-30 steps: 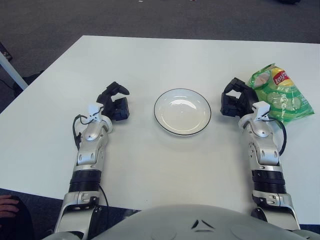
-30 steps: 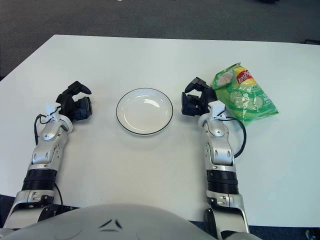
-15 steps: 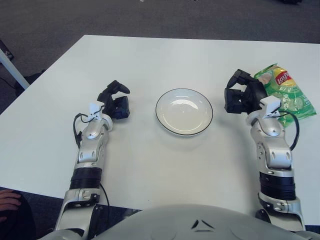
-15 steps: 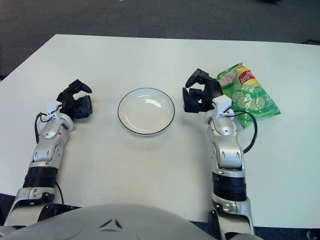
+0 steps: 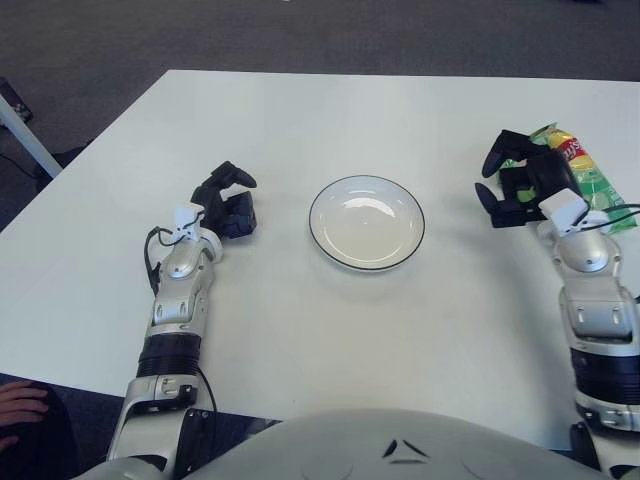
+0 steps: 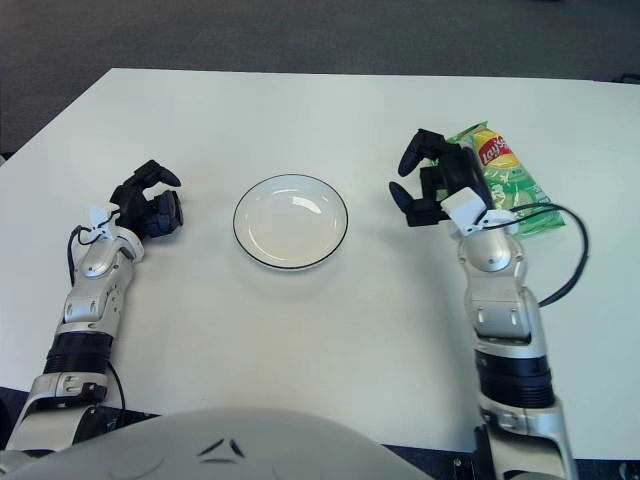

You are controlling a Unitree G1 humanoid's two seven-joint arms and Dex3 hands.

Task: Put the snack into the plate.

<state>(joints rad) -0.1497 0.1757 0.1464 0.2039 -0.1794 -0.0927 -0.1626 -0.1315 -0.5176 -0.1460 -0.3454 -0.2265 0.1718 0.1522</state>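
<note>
Here, right hand [image 6: 436, 184] open beside snack [image 6: 503, 180]

**An office or lab room**

This looks like a room in an office or a lab, not a home. The floor [image 5: 90, 40] is covered in dark grey carpet, the short flat kind used in work rooms. A big plain white worktop [image 5: 330, 120] stands on it, wide like a meeting table. At the left edge a white leg [image 5: 25, 140] of another piece of furniture slants across the carpet. Apart from a plate, no kitchen things or house furniture show.
</note>
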